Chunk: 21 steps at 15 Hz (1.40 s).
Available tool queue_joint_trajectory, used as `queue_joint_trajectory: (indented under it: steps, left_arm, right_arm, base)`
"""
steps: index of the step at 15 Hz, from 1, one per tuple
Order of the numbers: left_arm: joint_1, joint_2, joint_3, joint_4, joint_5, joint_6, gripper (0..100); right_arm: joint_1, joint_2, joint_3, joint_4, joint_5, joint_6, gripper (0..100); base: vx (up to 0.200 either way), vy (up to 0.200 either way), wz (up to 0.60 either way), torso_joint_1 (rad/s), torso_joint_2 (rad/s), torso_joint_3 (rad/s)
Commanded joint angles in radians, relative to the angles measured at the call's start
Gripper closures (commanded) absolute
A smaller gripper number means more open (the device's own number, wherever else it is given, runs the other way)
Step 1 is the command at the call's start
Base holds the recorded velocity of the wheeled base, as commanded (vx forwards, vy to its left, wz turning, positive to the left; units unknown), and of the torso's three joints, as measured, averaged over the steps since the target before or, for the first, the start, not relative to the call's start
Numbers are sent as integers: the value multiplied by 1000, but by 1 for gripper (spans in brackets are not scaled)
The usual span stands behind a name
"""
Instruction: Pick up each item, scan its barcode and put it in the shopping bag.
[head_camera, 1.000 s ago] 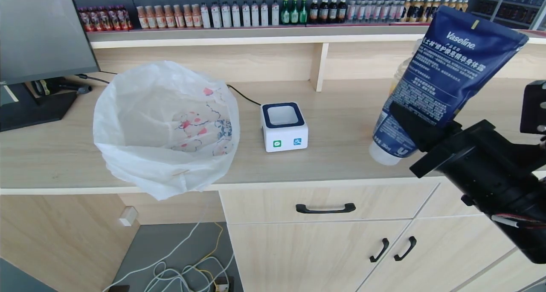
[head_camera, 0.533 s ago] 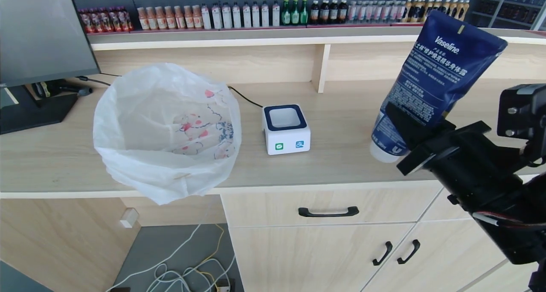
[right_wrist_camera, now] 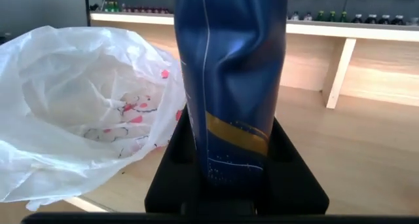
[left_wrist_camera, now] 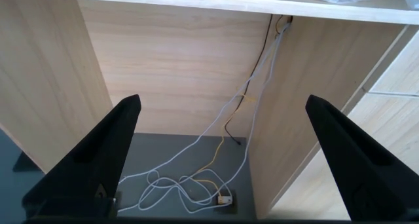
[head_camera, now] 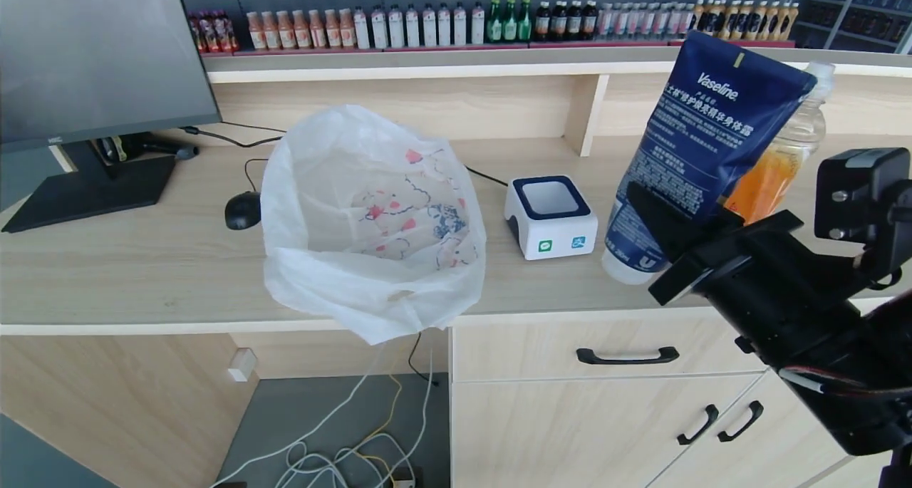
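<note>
Right gripper (head_camera: 675,221) aloft, around tilted blue tube (head_camera: 712,132) (cap down)

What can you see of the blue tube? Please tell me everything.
The tube is dark blue and looks like soft plastic, with white print and, in the right wrist view, a gold stripe. Its body is dented. Its white cap points down and its flat sealed end points up, leaning toward the robot's right. The right gripper clamps its lower part, and nothing else seems to touch it. It hangs above the counter, right of the scanner and in front of an orange bottle.
</note>
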Motion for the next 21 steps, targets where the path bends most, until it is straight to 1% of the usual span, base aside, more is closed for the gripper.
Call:
queue_joint_trajectory:
  steps: [1,2,6,8,9,10,12,13,14,16,17,18,19,20,21]
  left_arm:
    - [-2,0,0,0,0,2,0]
    - [-2,0,0,0,0,7,0]
    - [0,0,0,0,0,4,0]
    - [0,0,0,0,0,4,0]
    - [0,0,0,0,0,4,0]
    - [0,0,0,0,0,4,0]
    - [0,0,0,0,0,4,0]
    - [0,0,0,0,0,4,0]
    - [0,0,0,0,0,4,0]
    - [0,0,0,0,0,4,0]
    - [0,0,0,0,0,4,0]
    - [-2,0,0,0,0,4,0]
    - [0,0,0,0,0,4,0]
    - [0,0,0,0,0,4,0]
    - [0,0,0,0,0,4,0]
  right_arm:
    - [1,0,-19,-2,-31,-5,100]
    - [1,5,-31,-2,-68,-5,100]
    - [-1,26,-79,-2,-77,-2,100]
    - [1,28,-96,-2,-65,-31,100]
    - [10,20,-38,-2,-24,-59,100]
    - [9,22,-5,-2,-16,-71,100]
    - [9,22,-11,-2,-14,-91,100]
    - [7,39,-57,-2,-13,-134,100]
    - [4,48,-77,-2,-13,-148,100]
    - [-30,92,-237,-2,15,-226,100]
    - [-70,123,-292,-2,70,-235,100]
    - [-91,140,-309,-2,101,-238,100]
    - [-152,169,-335,4,161,-238,100]
    - [-189,174,-352,26,196,-240,100]
    - [-263,177,-403,64,280,-251,100]
  base:
    - [0,200,0,-7,2,2]
    - [0,200,0,-2,2,2]
    - [0,0,0,0,0,0]
    - [0,0,0,0,0,0]
    - [0,0,0,0,0,0]
    - [0,0,0,0,0,0]
    - [0,0,0,0,0,0]
    - [0,0,0,0,0,0]
    - [0,0,0,0,0,0]
    - [0,0,0,0,0,0]
    - [0,0,0,0,0,0]
    - [0,0,0,0,0,0]
    - [0,0,0,0,0,0]
    - [0,0,0,0,0,0]
    - [0,0,0,0,0,0]
